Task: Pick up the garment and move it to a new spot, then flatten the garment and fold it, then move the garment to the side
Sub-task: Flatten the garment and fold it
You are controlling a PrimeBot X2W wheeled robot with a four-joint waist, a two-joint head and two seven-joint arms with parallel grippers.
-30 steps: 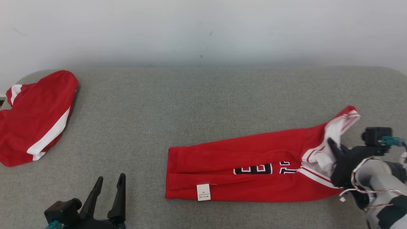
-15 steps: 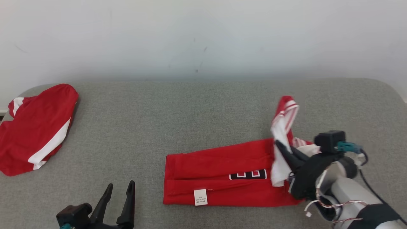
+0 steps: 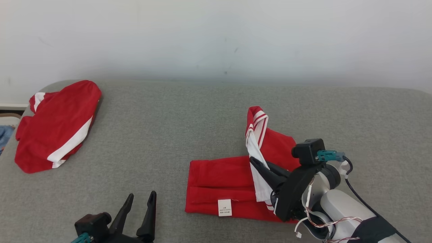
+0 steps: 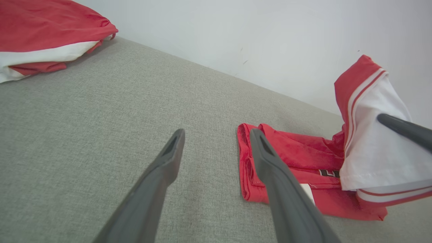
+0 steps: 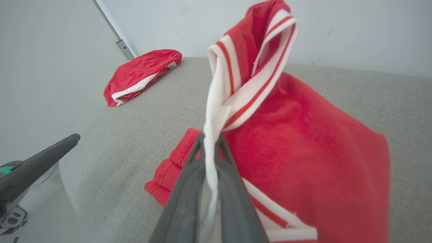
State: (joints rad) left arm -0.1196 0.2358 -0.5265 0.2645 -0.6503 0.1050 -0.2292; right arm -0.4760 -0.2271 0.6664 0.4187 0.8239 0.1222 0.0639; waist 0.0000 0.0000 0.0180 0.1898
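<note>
The garment (image 3: 219, 179), red with white striped trim, was laid on the grey padded surface (image 3: 168, 111), right of centre in the head view. Its left part was flat, and a white label (image 3: 224, 207) was shown at the front edge. Its white-trimmed end was raised and doubled back over the flat part, pinched between the closed fingers of the right gripper (image 5: 210, 139). The left gripper (image 3: 141, 195) was seen at the lower left, its fingers spread apart with nothing held between them. A second red-and-white garment (image 3: 57, 125) was bunched at the surface's far left edge, well apart.
</note>
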